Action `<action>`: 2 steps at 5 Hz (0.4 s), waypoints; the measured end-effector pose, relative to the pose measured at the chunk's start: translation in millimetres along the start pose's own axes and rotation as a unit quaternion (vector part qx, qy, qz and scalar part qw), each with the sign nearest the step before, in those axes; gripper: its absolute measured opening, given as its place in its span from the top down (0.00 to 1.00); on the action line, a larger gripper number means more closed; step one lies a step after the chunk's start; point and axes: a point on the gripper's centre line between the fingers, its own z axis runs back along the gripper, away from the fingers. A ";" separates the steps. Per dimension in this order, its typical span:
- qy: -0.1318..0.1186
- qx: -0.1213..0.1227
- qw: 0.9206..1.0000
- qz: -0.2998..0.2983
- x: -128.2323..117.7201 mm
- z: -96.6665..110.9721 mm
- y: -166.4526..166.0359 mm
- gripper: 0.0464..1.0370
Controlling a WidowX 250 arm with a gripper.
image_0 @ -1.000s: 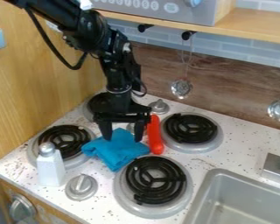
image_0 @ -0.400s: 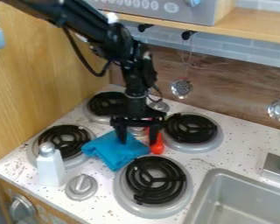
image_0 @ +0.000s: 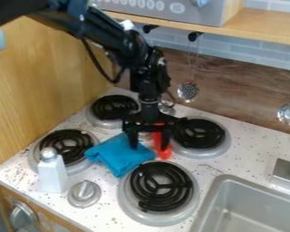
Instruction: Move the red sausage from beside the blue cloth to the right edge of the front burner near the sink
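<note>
Above the red object (image_0: 162, 152), the open gripper (image_0: 150, 144).

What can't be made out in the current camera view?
In the camera view:
- Red object: partly behind the end effector, so its full shape is unclear.
- Sink: cut off by the right and bottom edges.
- Arm: upper end cut off at the upper left.
</note>
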 end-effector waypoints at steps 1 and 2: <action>-0.007 -0.003 1.000 -0.006 4.6 -2.9 -13.4 0.03; 0.013 0.008 1.000 0.000 0.3 -18.2 -13.0 0.03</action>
